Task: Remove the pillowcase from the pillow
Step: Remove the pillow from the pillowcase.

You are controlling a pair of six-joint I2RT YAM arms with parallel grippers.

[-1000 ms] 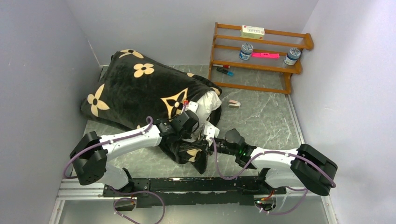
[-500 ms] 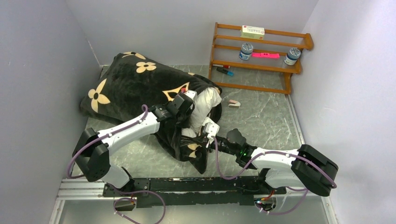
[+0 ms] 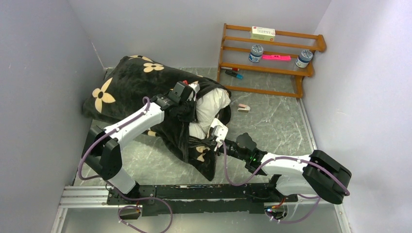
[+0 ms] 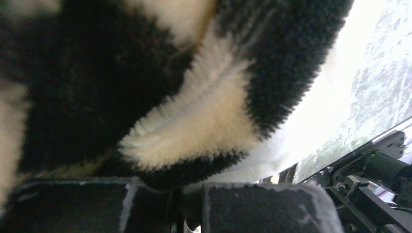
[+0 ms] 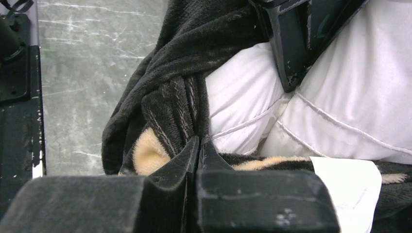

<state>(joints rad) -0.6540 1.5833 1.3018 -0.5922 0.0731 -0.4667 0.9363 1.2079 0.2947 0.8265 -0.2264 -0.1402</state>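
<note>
The black plush pillowcase (image 3: pixel 127 87) with tan flowers lies at the back left, bunched toward the middle. The white pillow (image 3: pixel 212 103) sticks out of its open end. My left gripper (image 3: pixel 190 95) is at the cover's open edge beside the bare pillow, shut on plush pillowcase fabric (image 4: pixel 204 116), which fills the left wrist view above its fingers (image 4: pixel 189 206). My right gripper (image 3: pixel 214 141) is shut on a dark fold of the pillowcase (image 5: pixel 170 102) below the pillow (image 5: pixel 340 111); its closed tips (image 5: pixel 199 145) meet where the fold touches the white fabric.
A wooden rack (image 3: pixel 270 73) stands at the back right with two jars, a box and a pink item. A small object (image 3: pixel 244 108) lies on the table in front of it. Walls close in at left, back and right. A white label (image 5: pixel 347 191) hangs on the cover.
My left arm has moved away toward the back left with the cover's edge, and more white pillow shows. My right gripper has kept its hold and barely moved.
</note>
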